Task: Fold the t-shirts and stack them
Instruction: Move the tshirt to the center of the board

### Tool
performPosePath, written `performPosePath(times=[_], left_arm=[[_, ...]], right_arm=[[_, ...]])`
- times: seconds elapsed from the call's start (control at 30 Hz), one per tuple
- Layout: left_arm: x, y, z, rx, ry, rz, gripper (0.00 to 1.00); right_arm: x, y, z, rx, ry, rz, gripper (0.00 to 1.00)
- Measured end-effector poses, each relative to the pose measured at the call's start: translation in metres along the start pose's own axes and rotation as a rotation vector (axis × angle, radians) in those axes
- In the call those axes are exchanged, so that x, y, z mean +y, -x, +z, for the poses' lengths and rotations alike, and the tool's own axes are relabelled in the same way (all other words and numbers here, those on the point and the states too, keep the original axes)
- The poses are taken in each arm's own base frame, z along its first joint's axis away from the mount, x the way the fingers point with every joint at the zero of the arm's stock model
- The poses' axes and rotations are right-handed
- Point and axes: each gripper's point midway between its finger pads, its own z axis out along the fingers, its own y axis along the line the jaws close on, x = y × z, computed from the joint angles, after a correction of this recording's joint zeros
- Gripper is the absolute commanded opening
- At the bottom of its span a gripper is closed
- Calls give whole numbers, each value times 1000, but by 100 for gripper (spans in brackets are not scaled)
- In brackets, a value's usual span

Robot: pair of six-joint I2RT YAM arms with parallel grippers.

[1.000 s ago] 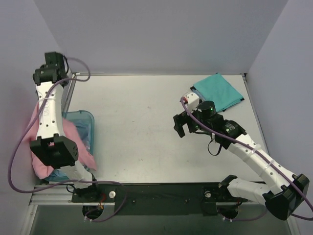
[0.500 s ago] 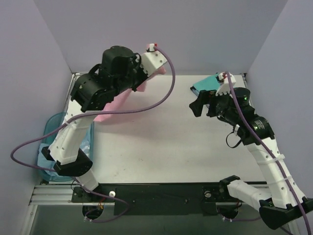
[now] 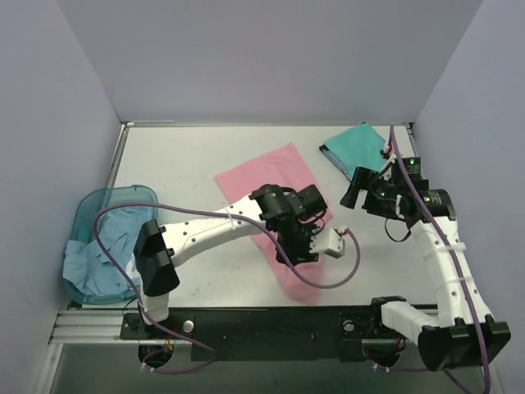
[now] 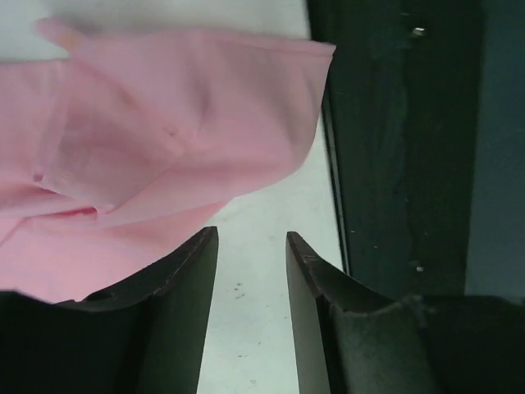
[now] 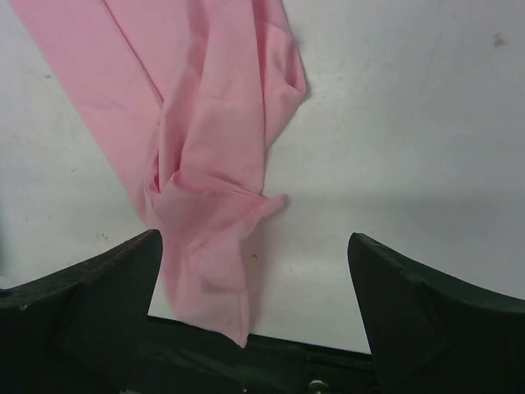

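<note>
White counter (image 3: 205, 156) is crossed diagonally by a pink t-shirt (image 3: 271, 172), spread flat far, bunched near; left jaws and right jaws are held apart, empty.

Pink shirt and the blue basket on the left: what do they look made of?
Pink shirt: thin, soft, matte cloth, probably a cotton type; it lies limp with creases and folded-over edges. Basket: looks like hard, translucent blue plastic, slightly glossy; its rim holds a firm rounded shape.
</note>
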Motion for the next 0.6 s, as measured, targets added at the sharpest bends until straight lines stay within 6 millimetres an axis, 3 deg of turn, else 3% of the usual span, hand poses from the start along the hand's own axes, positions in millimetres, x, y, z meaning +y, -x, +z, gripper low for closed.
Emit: performPosePath(times=[0.1,0.2,0.3,0.37,0.43,0.5,0.6], left_arm=[[-31,7,6,-1,-118,93,51],[-11,15,-19,-115,-136,53,51],[56,-1,-58,-245,-4,-135,51],[113,-29,-83,-313,147,-292,51],[159,-67,-98,-326,281,-446,50],[184,-95,-100,-305,350,-557,50],[211,-120,-84,-267,397,-691,50]], right_arm=[[-13,-32,26,156,-48,33,87],[-16,-69,41,289,-84,33,87],[-4,-102,54,390,-82,-31,85],[0,-123,64,453,-81,-57,85],[-9,-144,76,525,-128,-60,85],[-23,-159,85,578,-187,-49,83],[-40,-179,92,626,-267,-22,74]])
